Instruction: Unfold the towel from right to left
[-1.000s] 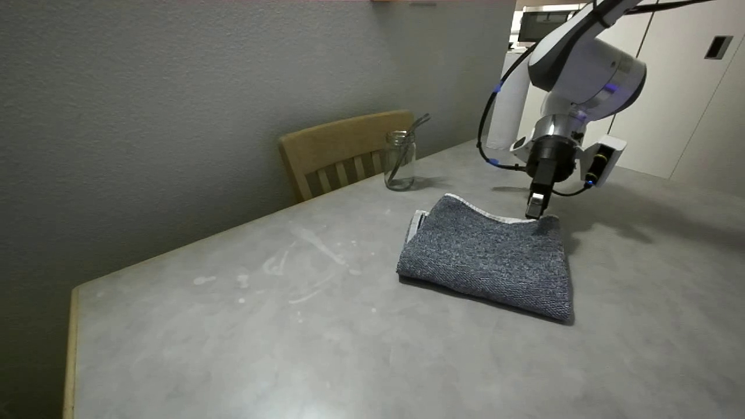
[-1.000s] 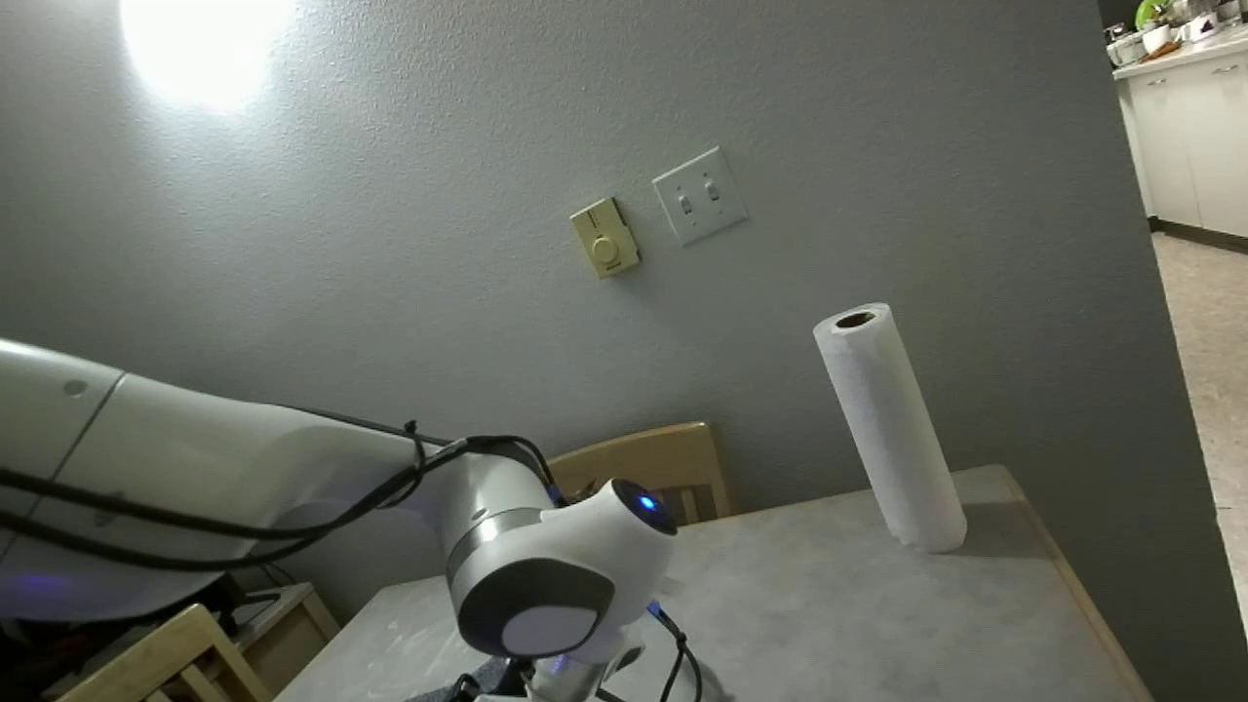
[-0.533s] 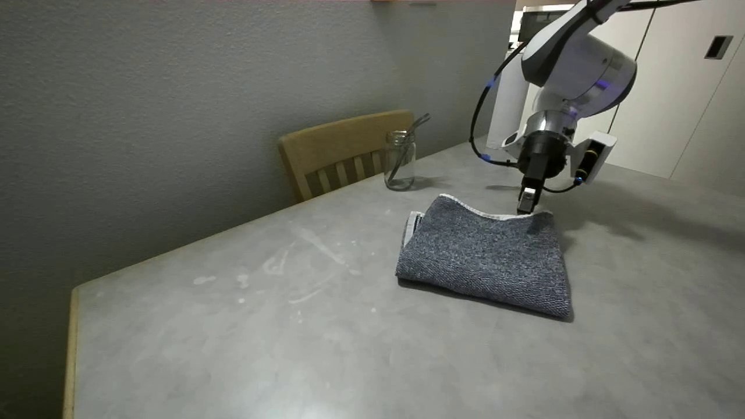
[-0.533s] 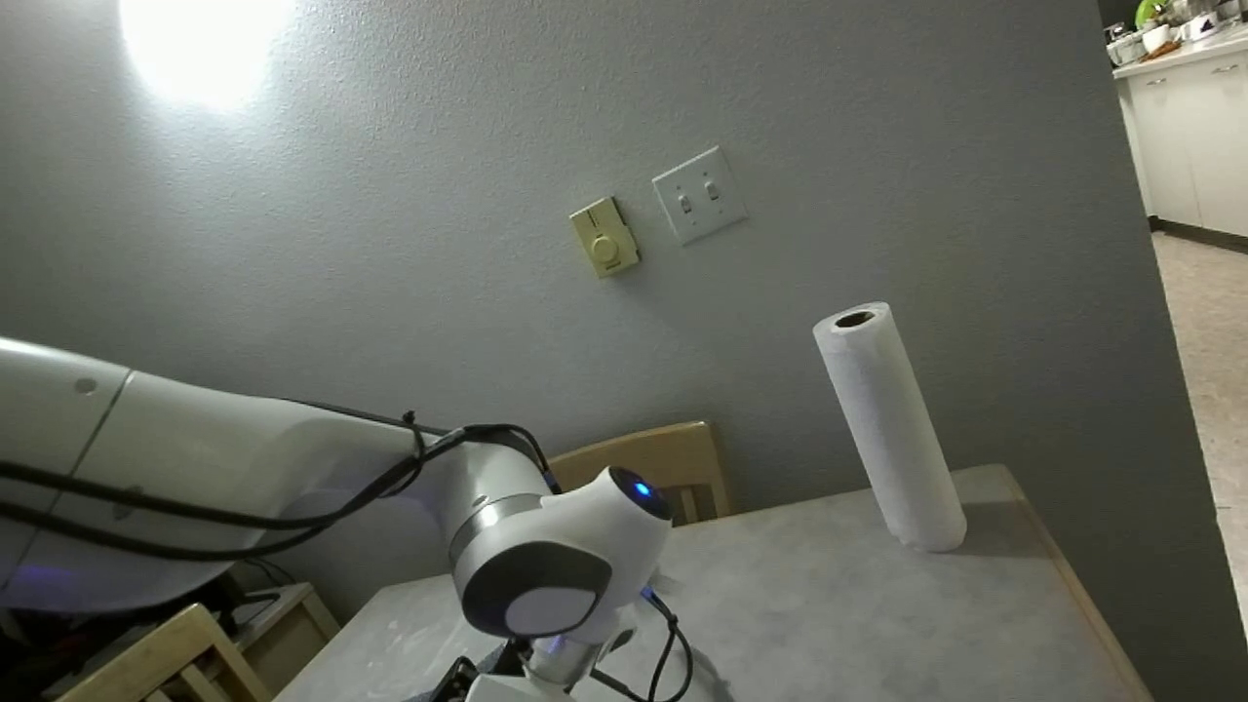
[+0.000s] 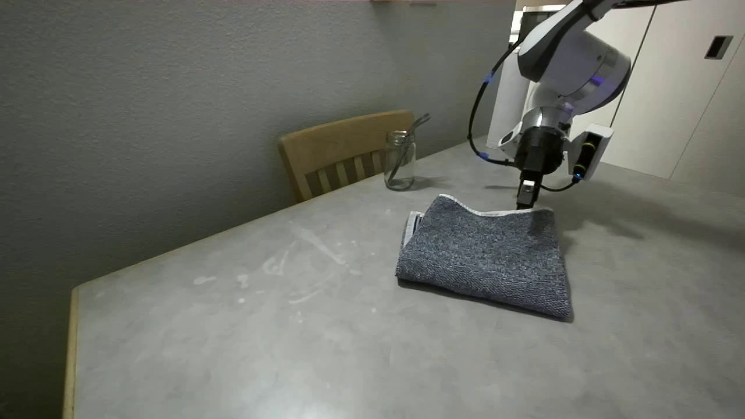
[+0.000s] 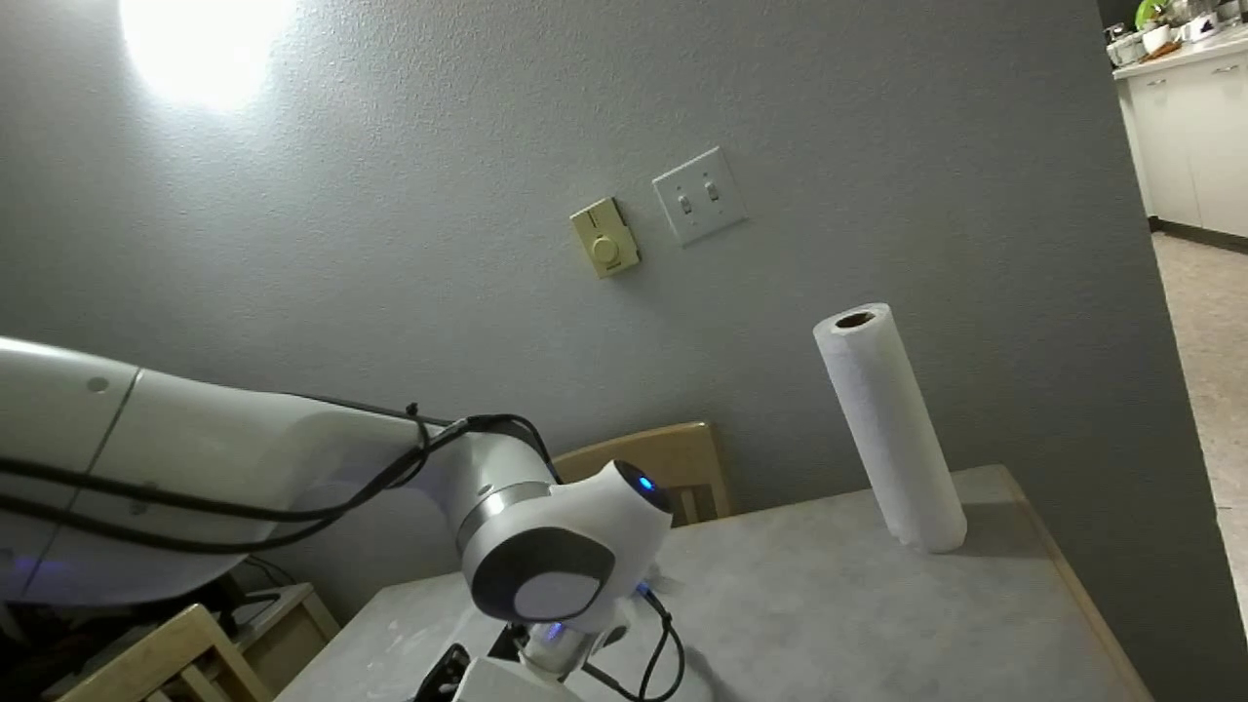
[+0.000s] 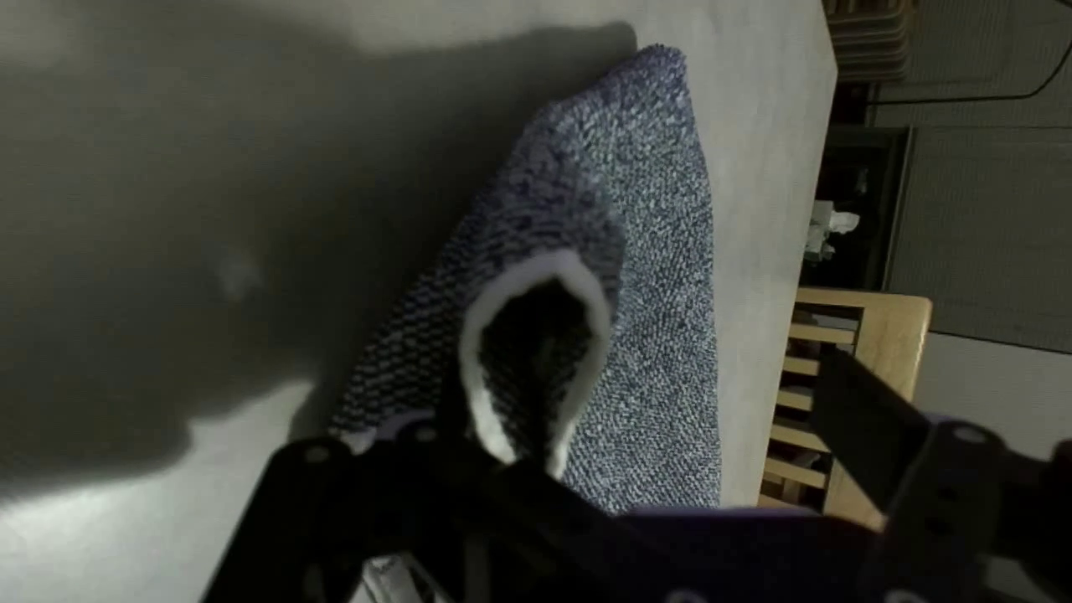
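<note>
Dark blue-grey terry towel (image 5: pixel 483 262) with a pale hem lies folded on the grey, wood-trimmed table (image 5: pixel 262 361), in from the edge along the grey wall (image 5: pixel 204 105) and, in an exterior view, well apart from the left corner. Its rear hem rises and dips; a striped end peeks out at one side. The black two-fingered gripper (image 5: pixel 525 205) points down at that hem. In the wrist view its jaws stand wide, the hem curled in an open loop between them; whether they touch it, I cannot tell. A light wooden chair (image 5: pixel 343 137) stands at the wall edge, a clear glass jar (image 5: pixel 400 161) just inside it, and a white paper-towel roll (image 6: pixel 892 429) near another corner.
</note>
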Robot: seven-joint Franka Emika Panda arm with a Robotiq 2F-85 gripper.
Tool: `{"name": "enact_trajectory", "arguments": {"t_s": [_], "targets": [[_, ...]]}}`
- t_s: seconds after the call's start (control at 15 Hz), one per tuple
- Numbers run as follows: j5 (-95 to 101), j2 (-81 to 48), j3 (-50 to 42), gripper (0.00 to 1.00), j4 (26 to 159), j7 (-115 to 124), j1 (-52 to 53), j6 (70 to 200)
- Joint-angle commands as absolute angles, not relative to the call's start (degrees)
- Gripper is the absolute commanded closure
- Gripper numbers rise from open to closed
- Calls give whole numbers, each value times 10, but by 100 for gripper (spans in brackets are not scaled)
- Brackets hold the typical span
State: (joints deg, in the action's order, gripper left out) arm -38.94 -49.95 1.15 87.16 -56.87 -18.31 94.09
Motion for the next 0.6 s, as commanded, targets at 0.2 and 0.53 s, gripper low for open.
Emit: {"name": "enact_trajectory", "arguments": {"t_s": [0.2,0.53], "targets": [[-388,-518,16,0,841,-537,-191,908],[-380,-511,14,0,830,-516,-184,903]]}}
